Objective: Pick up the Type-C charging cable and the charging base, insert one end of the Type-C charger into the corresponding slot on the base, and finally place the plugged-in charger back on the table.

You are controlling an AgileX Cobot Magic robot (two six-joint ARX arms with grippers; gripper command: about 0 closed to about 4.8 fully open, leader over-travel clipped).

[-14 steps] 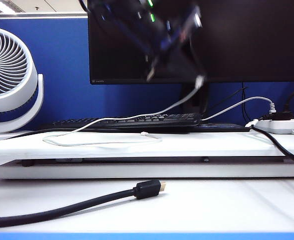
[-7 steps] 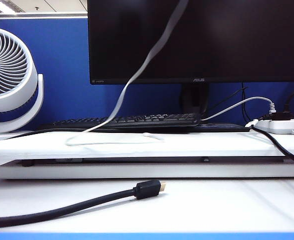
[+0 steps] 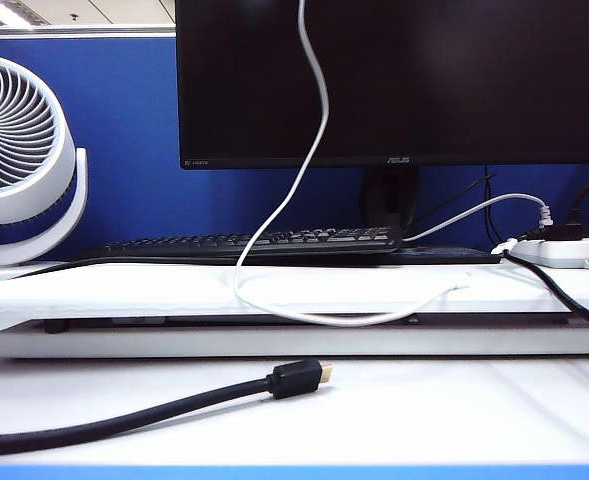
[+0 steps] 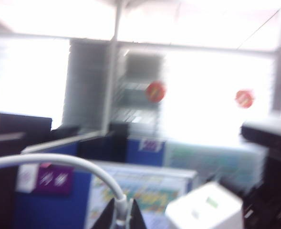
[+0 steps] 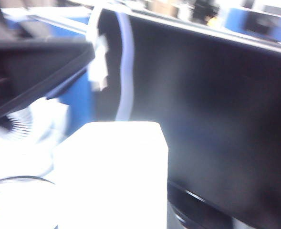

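Both wrist pictures are blurred, and both arms are above the exterior view. The left gripper (image 4: pixel 120 220), its jaws closed, pinches one plug of the Type-C charging cable (image 3: pixel 314 150), which hangs before the monitor (image 3: pixel 424 80) and loops over the table (image 3: pixel 124 285) edge. The right gripper holds the charging base (image 5: pixel 112 174), we think; its jaws are hidden.

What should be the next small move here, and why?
Probably bring the plug toward the charging base port. The left gripper pinches the Type-C charging cable near its end, the right gripper holds the base aloft, and plug and base are still apart.
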